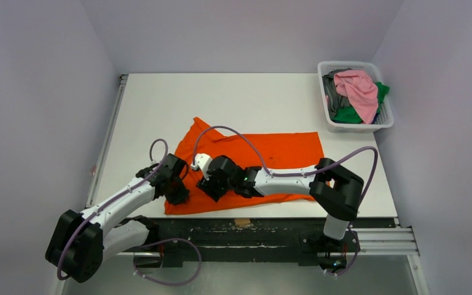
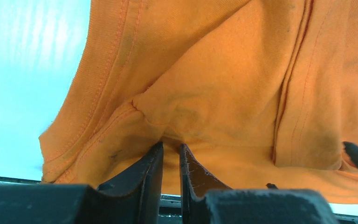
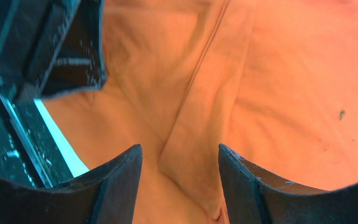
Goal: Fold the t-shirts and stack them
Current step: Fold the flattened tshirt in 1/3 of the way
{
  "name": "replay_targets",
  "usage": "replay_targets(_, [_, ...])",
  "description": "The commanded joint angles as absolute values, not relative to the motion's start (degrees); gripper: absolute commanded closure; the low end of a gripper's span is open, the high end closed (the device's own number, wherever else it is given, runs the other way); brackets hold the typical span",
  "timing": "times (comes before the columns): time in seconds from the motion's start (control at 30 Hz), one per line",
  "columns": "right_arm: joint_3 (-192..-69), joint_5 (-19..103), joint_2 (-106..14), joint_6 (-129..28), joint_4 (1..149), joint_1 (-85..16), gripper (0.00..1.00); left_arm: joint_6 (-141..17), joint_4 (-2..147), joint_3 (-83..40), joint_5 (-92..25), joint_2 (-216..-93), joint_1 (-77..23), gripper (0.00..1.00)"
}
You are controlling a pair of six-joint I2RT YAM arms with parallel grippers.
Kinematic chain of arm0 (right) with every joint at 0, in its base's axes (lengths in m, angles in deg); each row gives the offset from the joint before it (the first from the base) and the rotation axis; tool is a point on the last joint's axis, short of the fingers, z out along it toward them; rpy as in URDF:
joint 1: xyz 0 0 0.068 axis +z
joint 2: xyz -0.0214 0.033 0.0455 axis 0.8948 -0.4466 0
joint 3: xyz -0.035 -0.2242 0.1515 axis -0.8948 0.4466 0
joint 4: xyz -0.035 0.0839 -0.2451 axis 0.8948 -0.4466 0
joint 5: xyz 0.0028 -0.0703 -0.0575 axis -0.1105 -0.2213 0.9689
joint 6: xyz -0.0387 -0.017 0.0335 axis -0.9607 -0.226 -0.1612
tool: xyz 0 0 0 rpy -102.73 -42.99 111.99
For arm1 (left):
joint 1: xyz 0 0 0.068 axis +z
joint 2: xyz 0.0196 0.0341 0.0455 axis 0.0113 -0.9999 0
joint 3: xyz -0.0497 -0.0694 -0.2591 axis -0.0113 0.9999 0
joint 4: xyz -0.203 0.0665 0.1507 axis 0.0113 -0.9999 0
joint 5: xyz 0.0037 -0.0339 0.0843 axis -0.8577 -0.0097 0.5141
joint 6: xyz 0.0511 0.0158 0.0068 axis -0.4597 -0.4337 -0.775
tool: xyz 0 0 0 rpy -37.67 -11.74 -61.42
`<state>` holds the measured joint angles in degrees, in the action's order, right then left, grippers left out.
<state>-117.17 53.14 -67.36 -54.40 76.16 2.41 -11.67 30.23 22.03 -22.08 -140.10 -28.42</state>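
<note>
A: Right, the orange t-shirt [image 1: 283,153] lies spread at the table's [image 1: 233,104] near edge, with the left gripper [image 2: 171,158] pinched on a fold near its left corner.

B: And the right gripper [image 3: 181,177], just beside it, has its fingers apart, astride a ridge of cloth. The other t-shirts [image 1: 357,93] are heaped in the white basket [image 1: 386,121], far right.

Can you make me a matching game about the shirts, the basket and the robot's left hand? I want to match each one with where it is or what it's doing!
Things:
1. orange t-shirt
2. pink t-shirt
3. white basket
4. left gripper

Places or states:
A. lying on top inside the basket
B. standing at the far right corner
C. jaws pinched on an orange fold
D. spread out on the table

Pairs: 1-D, 2-A, 3-B, 4-C
</note>
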Motion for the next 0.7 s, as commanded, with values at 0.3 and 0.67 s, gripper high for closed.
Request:
replay_targets(0.3, [-116.34,53.0,-68.68,-60.69,76.83,2.96,0.41,-8.25,31.73,23.3,-20.53,-142.45,-29.27,0.86])
replay_targets(0.67, [-114.29,63.09,-68.71,-59.47,80.1,2.88,0.4,-8.18,30.65,22.79,-19.58,-142.05,-29.3,0.86])
